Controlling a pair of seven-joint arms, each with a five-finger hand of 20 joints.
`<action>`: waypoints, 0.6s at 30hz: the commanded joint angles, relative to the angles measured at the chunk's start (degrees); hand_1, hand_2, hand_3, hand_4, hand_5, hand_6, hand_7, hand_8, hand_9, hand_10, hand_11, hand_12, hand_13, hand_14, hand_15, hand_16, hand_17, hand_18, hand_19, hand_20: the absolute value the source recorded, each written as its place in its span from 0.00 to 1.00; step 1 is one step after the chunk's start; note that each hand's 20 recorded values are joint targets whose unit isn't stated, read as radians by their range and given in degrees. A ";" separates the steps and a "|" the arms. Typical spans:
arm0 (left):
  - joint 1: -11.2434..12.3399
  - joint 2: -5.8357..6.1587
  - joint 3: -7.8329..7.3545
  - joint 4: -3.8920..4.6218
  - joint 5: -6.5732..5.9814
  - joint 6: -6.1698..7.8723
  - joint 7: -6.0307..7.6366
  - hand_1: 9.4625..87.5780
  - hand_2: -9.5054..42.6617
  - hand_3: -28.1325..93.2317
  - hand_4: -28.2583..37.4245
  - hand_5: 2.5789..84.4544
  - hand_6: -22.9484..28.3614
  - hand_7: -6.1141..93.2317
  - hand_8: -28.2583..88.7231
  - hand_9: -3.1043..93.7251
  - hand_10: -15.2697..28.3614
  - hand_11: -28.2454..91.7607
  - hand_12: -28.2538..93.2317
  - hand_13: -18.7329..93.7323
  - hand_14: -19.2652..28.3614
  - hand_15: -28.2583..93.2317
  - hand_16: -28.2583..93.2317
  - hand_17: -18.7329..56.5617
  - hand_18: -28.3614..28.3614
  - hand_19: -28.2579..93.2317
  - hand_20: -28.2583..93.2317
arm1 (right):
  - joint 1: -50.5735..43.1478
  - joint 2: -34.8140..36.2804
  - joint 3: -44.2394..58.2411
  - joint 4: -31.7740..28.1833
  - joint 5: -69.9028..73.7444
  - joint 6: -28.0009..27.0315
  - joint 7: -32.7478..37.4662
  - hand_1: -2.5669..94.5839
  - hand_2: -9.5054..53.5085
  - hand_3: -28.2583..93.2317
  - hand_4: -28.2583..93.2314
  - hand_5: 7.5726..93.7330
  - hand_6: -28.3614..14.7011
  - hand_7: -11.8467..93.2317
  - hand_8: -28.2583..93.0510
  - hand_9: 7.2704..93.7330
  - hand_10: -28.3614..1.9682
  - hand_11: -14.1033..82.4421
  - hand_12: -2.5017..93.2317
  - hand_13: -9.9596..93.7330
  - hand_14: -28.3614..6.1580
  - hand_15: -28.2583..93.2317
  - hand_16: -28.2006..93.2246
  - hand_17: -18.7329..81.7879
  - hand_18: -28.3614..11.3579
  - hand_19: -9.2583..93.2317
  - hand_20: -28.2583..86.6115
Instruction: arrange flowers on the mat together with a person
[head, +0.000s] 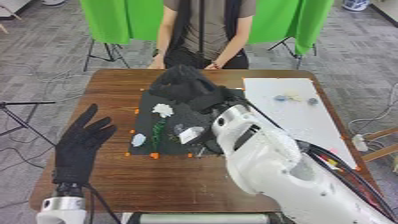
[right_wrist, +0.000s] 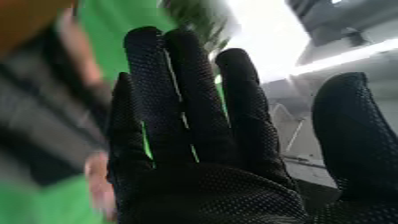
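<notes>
nearest, on the left, see the left hand, open, with fingers straight and apart, beside the mat and holding nothing. next, on the near left part of the mat, find the pale blue flower, and just to its right the green stem, lying flat with its long axis running from near to far. straight beyond the stem, find the white flower, marking the way to read the piece: bloom end pointing away from the robot, tail towards it. joined or only touching: cannot tell. across to the right, note the white sheet, with the small bluish pieces towards its far end. farther on, over the far part of the mat, find the right hand, open and empty, fingers straight and thumb well apart. from there, look back towards the robot for the white flower, nearer to this hand than to the left one. probably draw back, line up with the stem, then close gently, so as not to crush the bloom.
</notes>
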 joint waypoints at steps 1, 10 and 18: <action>1.17 -1.30 -2.12 0.59 1.18 -1.02 -0.79 0.16 0.33 0.85 0.01 0.41 0.56 0.17 0.16 0.43 0.77 0.43 0.32 0.43 0.93 0.66 0.16 0.21 0.98 0.81 0.19 | -27.31 -2.20 36.05 0.05 47.47 0.94 -5.51 0.22 0.35 0.79 0.02 0.53 0.58 0.23 0.13 0.61 0.27 0.33 0.18 0.56 0.21 0.64 0.32 0.25 0.10 0.62 0.39; 1.03 -5.54 -3.51 1.86 3.57 -3.91 -2.91 0.15 0.33 0.85 0.00 0.39 0.54 0.15 0.17 0.43 0.77 0.42 0.32 0.45 0.94 0.67 0.17 0.21 0.97 0.80 0.20 | -47.19 -4.40 44.58 -2.28 52.13 7.34 -18.50 0.19 0.37 0.81 0.02 0.45 0.62 0.21 0.14 0.53 0.28 0.29 0.17 0.50 0.17 0.60 0.31 0.24 0.12 0.61 0.38; -1.32 -8.11 -4.00 3.47 6.17 -7.98 -5.59 0.15 0.34 0.84 0.00 0.37 0.53 0.15 0.17 0.44 0.75 0.41 0.32 0.48 0.94 0.66 0.16 0.23 0.99 0.83 0.21 | -49.41 -6.78 44.55 -1.49 50.11 7.47 -21.38 0.19 0.36 0.81 0.01 0.41 0.64 0.20 0.14 0.50 0.30 0.28 0.18 0.51 0.19 0.63 0.32 0.27 0.14 0.67 0.42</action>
